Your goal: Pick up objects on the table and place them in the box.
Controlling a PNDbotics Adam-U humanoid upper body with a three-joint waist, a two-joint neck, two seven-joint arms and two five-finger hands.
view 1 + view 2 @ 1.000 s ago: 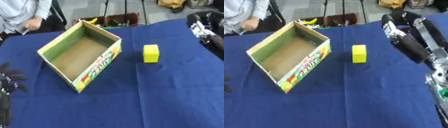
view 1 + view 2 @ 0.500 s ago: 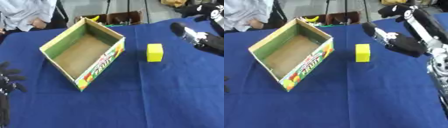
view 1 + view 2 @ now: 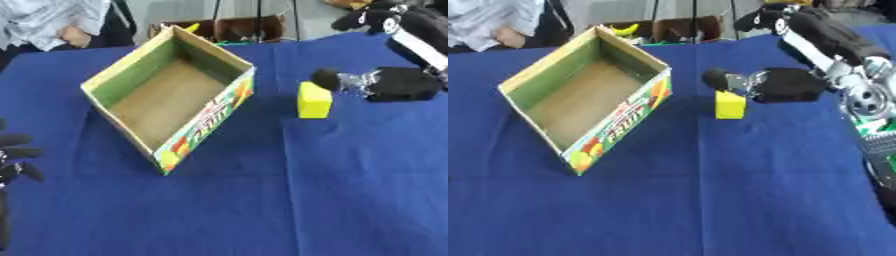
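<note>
A yellow block (image 3: 314,99) is sitting on the blue table (image 3: 262,210), toward the far right part of it. My right hand (image 3: 776,85) is reaching in from the right edge, and a dark finger (image 3: 716,78) is hanging right over the top of the block. I cannot tell if it is touching the block, and I cannot tell if my fingers are curled or straight. The box (image 3: 170,96) is lying open near the far left side of the table, well apart from the block, and it is showing its brown bottom. My left hand (image 3: 16,160) is resting by the left edge with its fingers spread and holding nothing.
</note>
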